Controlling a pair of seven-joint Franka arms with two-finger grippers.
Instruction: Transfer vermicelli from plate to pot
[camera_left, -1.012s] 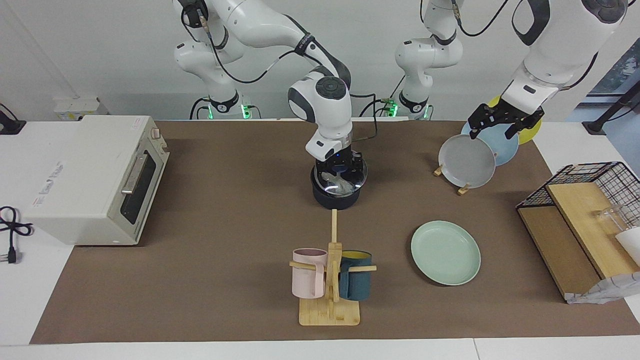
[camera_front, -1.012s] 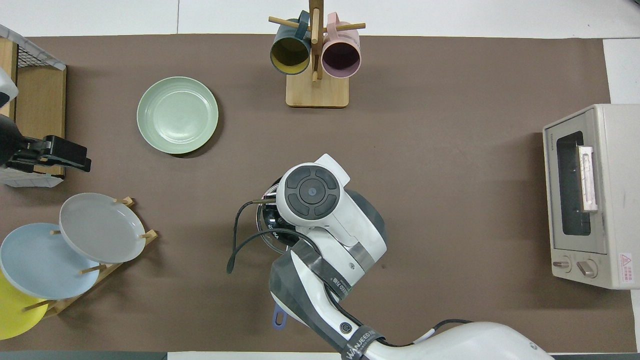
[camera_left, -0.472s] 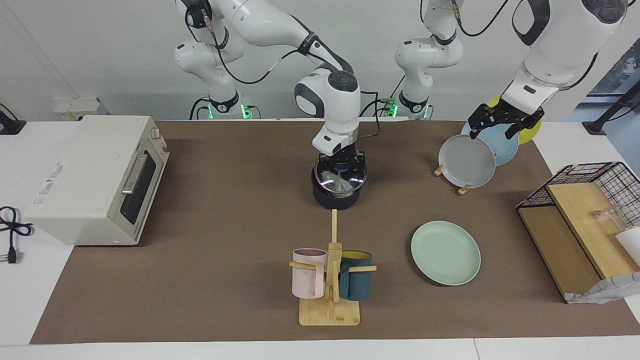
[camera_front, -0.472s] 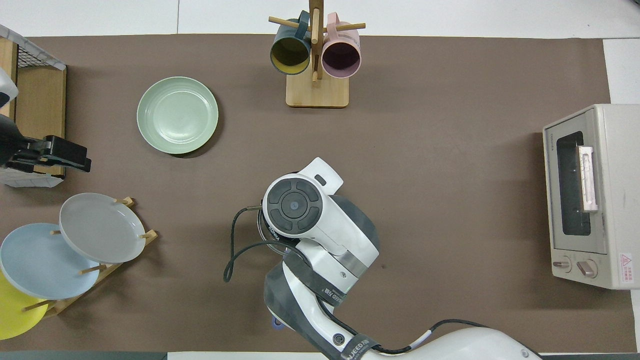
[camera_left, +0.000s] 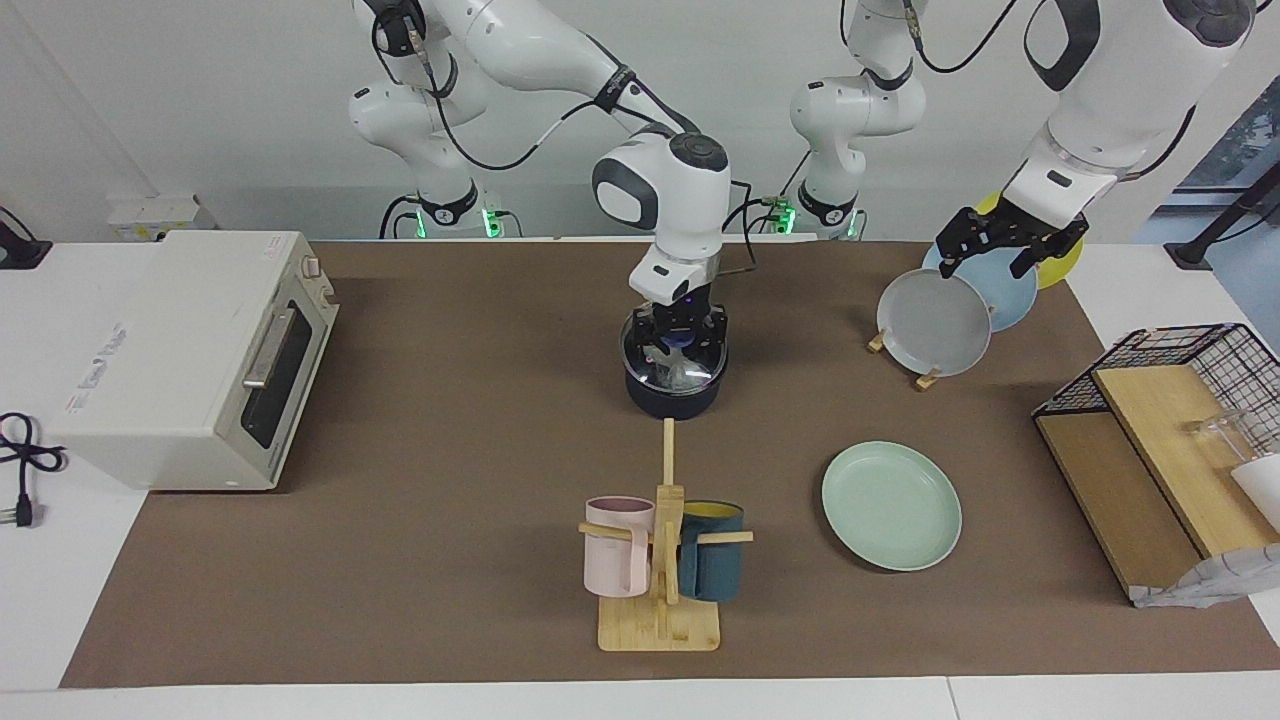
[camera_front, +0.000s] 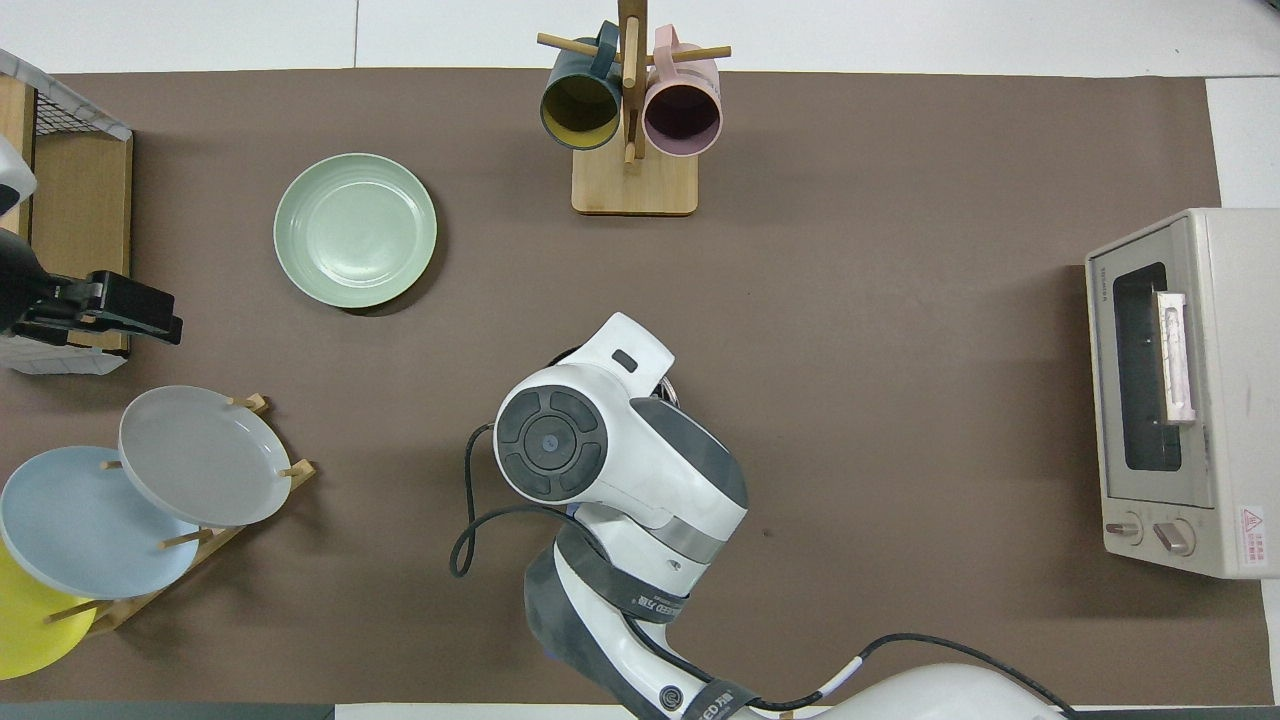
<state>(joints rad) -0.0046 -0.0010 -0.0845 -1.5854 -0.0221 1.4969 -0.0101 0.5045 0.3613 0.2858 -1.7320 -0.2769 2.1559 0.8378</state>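
Observation:
The dark pot (camera_left: 672, 398) stands mid-table, nearer to the robots than the mug rack. A clear glass lid covers it. My right gripper (camera_left: 678, 350) is part shut on the lid's knob. From overhead the right wrist covers the pot. The mint-green plate (camera_left: 891, 506) (camera_front: 355, 230) sits bare toward the left arm's end of the table. My left gripper (camera_left: 985, 262) (camera_front: 150, 318) waits open in the air beside the plate rack.
A toaster oven (camera_left: 200, 350) stands at the right arm's end. A wooden mug rack (camera_left: 660, 560) holds a pink and a teal mug. A plate rack (camera_left: 935, 320) and a wire basket with wooden boards (camera_left: 1160, 420) are at the left arm's end.
The right arm's wrist has turned a little, the gripper staying just over the pot. The glass lid stays on the pot. The left arm has not moved.

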